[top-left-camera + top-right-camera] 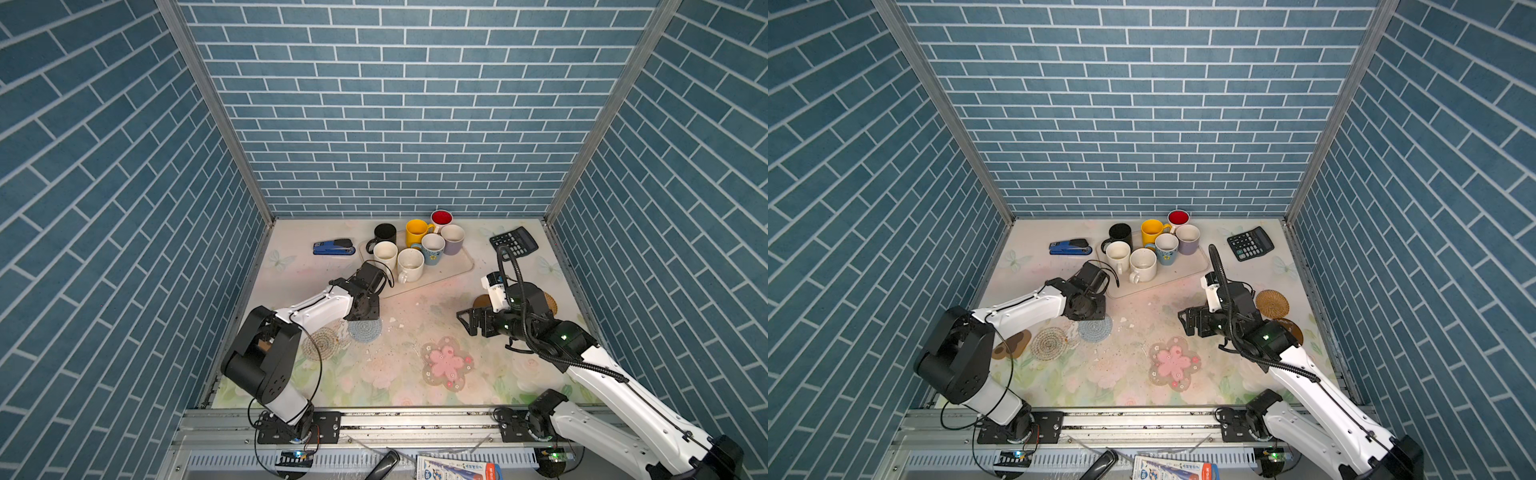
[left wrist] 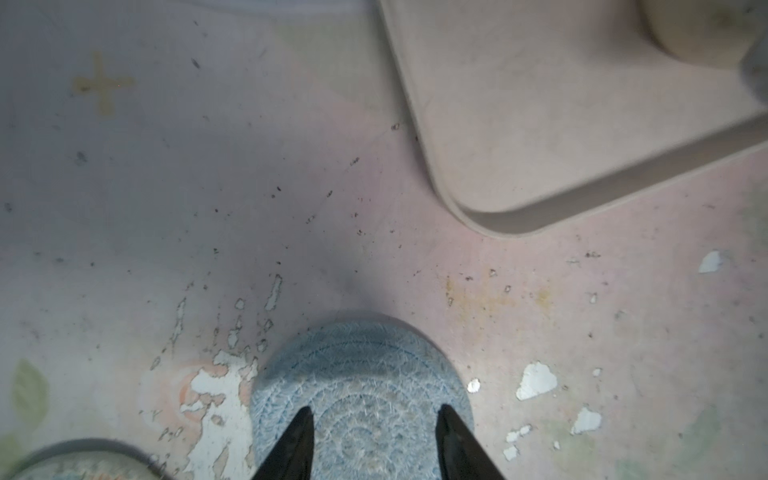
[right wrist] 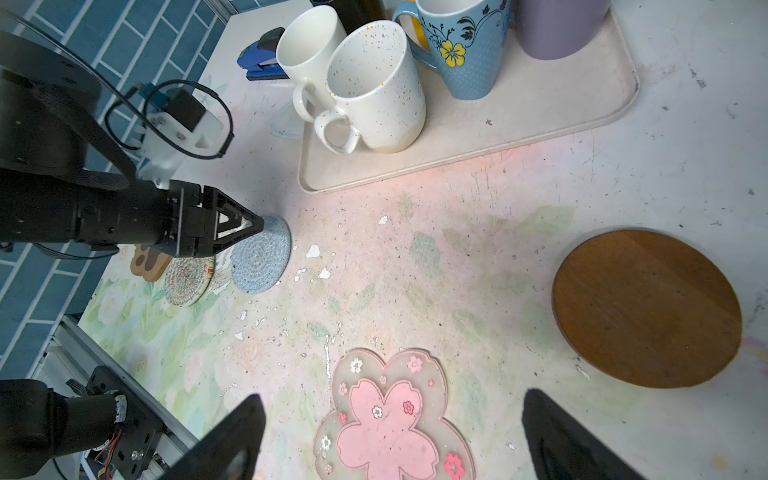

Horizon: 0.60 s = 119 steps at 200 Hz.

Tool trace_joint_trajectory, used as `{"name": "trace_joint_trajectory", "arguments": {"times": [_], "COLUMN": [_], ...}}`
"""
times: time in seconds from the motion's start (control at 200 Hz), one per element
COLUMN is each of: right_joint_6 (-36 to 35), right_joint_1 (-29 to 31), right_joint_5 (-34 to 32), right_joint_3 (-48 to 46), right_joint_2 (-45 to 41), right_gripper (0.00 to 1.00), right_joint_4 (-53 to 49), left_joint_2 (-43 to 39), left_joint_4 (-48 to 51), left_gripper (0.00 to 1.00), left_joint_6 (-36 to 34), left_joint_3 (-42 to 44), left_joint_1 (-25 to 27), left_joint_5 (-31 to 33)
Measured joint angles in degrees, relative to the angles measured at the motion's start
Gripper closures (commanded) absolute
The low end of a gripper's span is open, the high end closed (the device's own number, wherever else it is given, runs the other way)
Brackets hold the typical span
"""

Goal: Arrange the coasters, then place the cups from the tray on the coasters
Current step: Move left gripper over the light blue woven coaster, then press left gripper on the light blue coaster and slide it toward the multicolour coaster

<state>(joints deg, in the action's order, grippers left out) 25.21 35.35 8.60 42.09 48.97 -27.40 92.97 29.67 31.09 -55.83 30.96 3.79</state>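
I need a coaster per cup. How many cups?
7, bunched at the far side of the tray: black cup, yellow cup, red-lined cup farthest back, lavender cup, flowered blue cup, plain white cup, speckled white cup nearest.

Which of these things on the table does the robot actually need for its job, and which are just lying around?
Needed: tray; seven cups; coasters: blue crocheted, pink flower, brown disc, rattan round, paw-shaped, pale woven round.

Just lying about: blue stapler; black calculator.
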Motion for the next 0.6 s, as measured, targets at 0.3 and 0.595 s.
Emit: {"name": "trace_joint_trajectory", "arguments": {"times": [0.3,0.595], "right_joint_6": [0.00,0.04], "right_joint_1": [0.00,0.00], "right_joint_5": [0.28,1.31], "right_joint_3": [-0.09,-0.52], "right_joint_2": [0.55,2.97], "right_gripper": [0.04,0.03], "right_joint_4": [1.49,2.78], "left_joint_2": [2.73,1.40], "left_joint_4": [-2.86,-8.00], "left_gripper": [0.82,0.97], "left_joint_6": [0.66,2.40], "left_joint_3": [1.42,5.33], "left_joint_1": [1.38,1.66], "left_joint_5": [-0.24,0.81]}}
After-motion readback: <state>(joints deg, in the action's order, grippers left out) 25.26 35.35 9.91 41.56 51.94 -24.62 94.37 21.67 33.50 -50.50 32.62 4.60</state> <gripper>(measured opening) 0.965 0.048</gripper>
